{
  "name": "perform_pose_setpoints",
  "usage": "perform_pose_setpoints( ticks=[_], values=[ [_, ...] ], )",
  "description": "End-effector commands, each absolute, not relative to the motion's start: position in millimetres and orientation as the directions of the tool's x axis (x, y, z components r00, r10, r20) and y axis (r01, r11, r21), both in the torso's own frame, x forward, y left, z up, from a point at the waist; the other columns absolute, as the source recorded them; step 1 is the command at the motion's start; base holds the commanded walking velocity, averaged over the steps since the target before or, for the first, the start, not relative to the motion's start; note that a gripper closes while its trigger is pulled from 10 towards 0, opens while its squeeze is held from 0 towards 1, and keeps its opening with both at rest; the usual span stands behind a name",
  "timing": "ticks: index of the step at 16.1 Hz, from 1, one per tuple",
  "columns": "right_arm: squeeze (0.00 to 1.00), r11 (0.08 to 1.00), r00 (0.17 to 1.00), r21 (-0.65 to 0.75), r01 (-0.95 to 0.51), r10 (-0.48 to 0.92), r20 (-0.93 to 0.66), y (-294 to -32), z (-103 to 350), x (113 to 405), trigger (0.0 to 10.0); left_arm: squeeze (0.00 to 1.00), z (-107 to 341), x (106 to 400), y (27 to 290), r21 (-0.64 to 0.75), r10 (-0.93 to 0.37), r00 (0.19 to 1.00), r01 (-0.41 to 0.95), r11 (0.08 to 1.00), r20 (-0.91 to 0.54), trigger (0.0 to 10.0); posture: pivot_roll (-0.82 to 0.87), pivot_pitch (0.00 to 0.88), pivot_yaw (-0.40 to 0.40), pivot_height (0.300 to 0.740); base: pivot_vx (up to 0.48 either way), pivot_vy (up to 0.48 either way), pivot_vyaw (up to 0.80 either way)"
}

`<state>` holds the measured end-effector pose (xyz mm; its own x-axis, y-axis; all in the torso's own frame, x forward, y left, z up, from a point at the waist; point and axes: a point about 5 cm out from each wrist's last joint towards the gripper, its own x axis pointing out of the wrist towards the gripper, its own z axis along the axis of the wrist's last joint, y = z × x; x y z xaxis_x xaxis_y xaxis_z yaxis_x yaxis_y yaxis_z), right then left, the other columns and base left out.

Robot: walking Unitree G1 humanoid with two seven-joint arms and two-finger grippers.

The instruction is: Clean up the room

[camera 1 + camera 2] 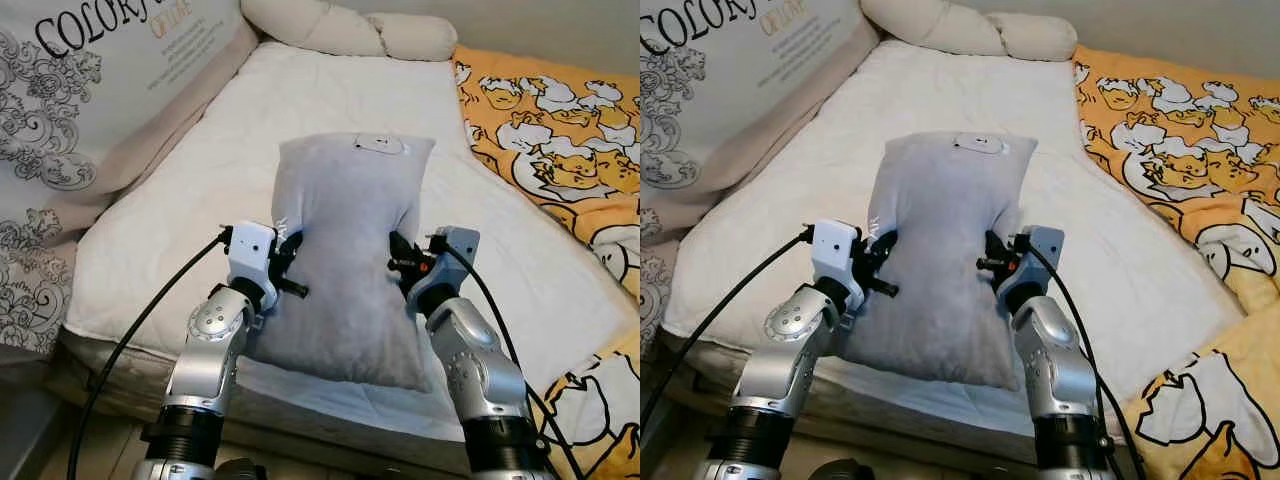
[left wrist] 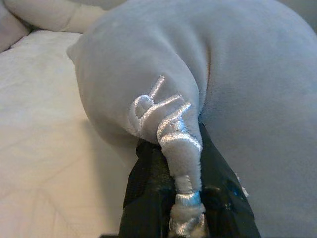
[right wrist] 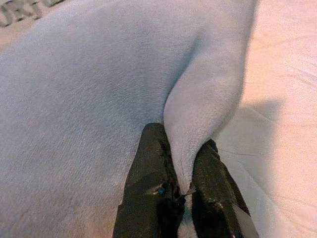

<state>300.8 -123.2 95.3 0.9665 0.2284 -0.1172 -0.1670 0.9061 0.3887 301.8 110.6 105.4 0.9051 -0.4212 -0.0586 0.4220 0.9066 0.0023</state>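
Observation:
A grey plush pillow (image 1: 345, 250) with a white label near its far end is held up lengthwise above the white mattress (image 1: 200, 220), its near end over the bed's front edge. My left gripper (image 1: 288, 262) is shut on a fold of the grey pillow (image 2: 163, 89) at its left side, where silver embroidered letters show. My right gripper (image 1: 400, 262) is shut on a fold of the grey pillow (image 3: 99, 84) at its right side. Both pairs of black fingers (image 3: 148, 173) pinch the fabric tightly.
A cream bolster (image 1: 350, 30) lies along the head of the bed. A yellow blanket (image 1: 560, 130) with a cartoon duck print covers the right side. A large white printed cushion (image 1: 90, 110) leans at the left. Bare mattress surrounds the pillow.

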Motion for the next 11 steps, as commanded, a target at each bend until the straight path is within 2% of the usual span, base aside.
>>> perform_pose_setpoints(
  ticks=[1, 5, 7, 8, 10, 11],
  values=[
    [0.00, 0.910, 0.978, 0.391, -0.139, 0.188, -0.089, -130, 101, 304, 10.0, 0.00, 121, 308, 105, 0.037, -0.436, 0.900, 0.437, 0.899, -0.018, 10.0, 0.02, 0.000, -0.009, 0.740, 0.000, 0.480, -0.80],
    [0.00, 0.899, 0.983, 0.415, -0.139, 0.175, -0.051, -126, 105, 307, 10.0, 0.00, 131, 318, 105, 0.066, -0.428, 0.904, 0.428, 0.902, -0.005, 10.0, 0.03, 0.000, 0.009, 0.740, 0.000, 0.480, -0.58],
    [0.00, 0.911, 0.989, 0.398, -0.109, 0.140, -0.051, -127, 104, 309, 10.0, 0.00, 133, 319, 106, 0.077, -0.431, 0.902, 0.430, 0.899, -0.005, 10.0, 0.04, 0.000, 0.007, 0.740, 0.000, 0.480, 0.00],
    [0.00, 0.922, 0.991, 0.369, -0.118, 0.135, -0.020, -125, 105, 309, 10.0, 0.00, 133, 320, 108, 0.082, -0.420, 0.908, 0.419, 0.904, -0.008, 10.0, 0.04, 0.000, 0.002, 0.740, 0.000, 0.480, -0.80],
    [0.00, 0.921, 0.990, 0.371, -0.118, 0.139, -0.032, -124, 103, 310, 10.0, 0.00, 132, 321, 108, 0.086, -0.411, 0.912, 0.410, 0.908, -0.011, 10.0, 0.04, 0.000, -0.002, 0.740, 0.000, 0.480, -0.76],
    [0.00, 0.920, 0.987, 0.375, -0.117, 0.148, -0.056, -124, 101, 311, 10.0, 0.00, 133, 323, 109, 0.089, -0.402, 0.915, 0.402, 0.912, -0.008, 10.0, 0.04, 0.000, -0.008, 0.740, 0.000, 0.480, 0.00]
  ],
)
